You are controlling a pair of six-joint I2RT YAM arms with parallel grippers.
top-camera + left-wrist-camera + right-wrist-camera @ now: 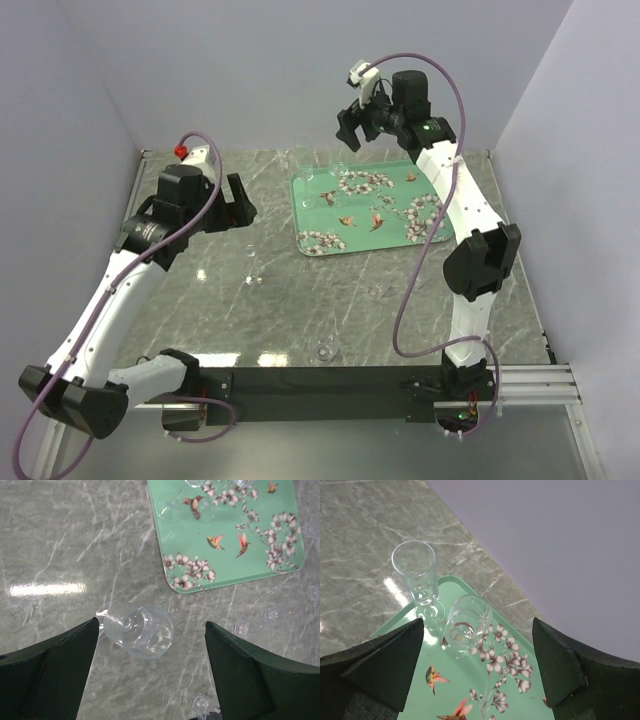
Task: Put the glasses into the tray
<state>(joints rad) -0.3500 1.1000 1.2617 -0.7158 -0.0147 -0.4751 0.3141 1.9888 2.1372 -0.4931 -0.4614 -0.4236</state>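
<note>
though faint, a clear, perhaps faceted tumbler (137, 630) on marble (60, 540)

Left arm extended forward, left gripper (232, 205) well above the table and pointing slantwise, jaws wide apart, holding nothing. Right arm reared up high, forearm angled inward, right gripper (358, 124) tilted down, jaws spread, empty.

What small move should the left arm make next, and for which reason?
Probably lower the left pincer around the glass standing upright on the table, ready to close. Its jaws stand open with that glass between them in the wrist view, and it stands outside the tray.
</note>
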